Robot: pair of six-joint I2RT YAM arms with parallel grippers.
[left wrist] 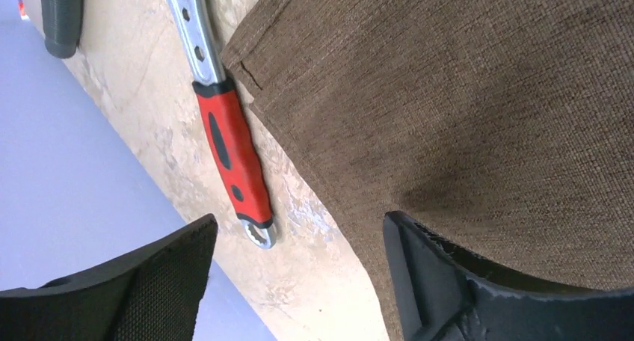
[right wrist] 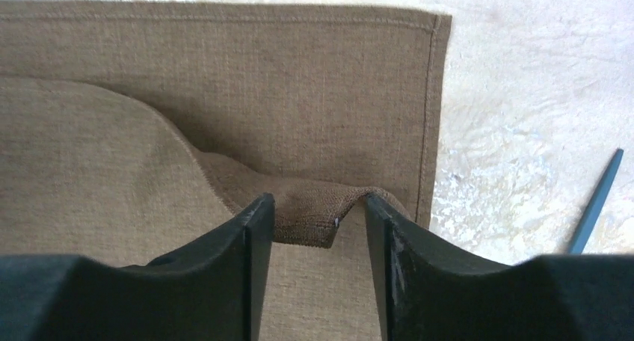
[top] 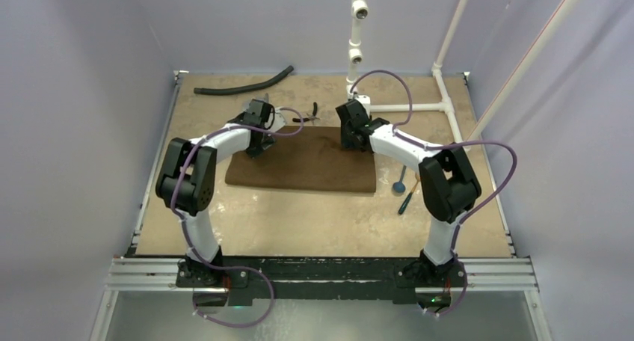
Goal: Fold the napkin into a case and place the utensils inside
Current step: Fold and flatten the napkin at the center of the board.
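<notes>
Left end effector (left wrist: 299,229) gapes wide over the napkin (left wrist: 463,94) edge; right end effector (right wrist: 318,210) stands half-open around a raised corner. A blue utensil (right wrist: 596,199), cut off, lies to its right.

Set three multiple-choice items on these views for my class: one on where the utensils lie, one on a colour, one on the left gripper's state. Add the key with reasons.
1. Where do the utensils lie?
A) on top of the napkin
B) on the table, right of the napkin
C) left of the napkin

2. What colour is the wrench handle?
A) blue
B) red
C) yellow

3. The left gripper is:
A) shut on the napkin
B) shut on the wrench
C) open, gripping nothing

Key: 1 B, the top view shows them past the napkin's right edge; 2 B, the left wrist view shows a red grip; 3 C, its fingers stand wide apart.
</notes>
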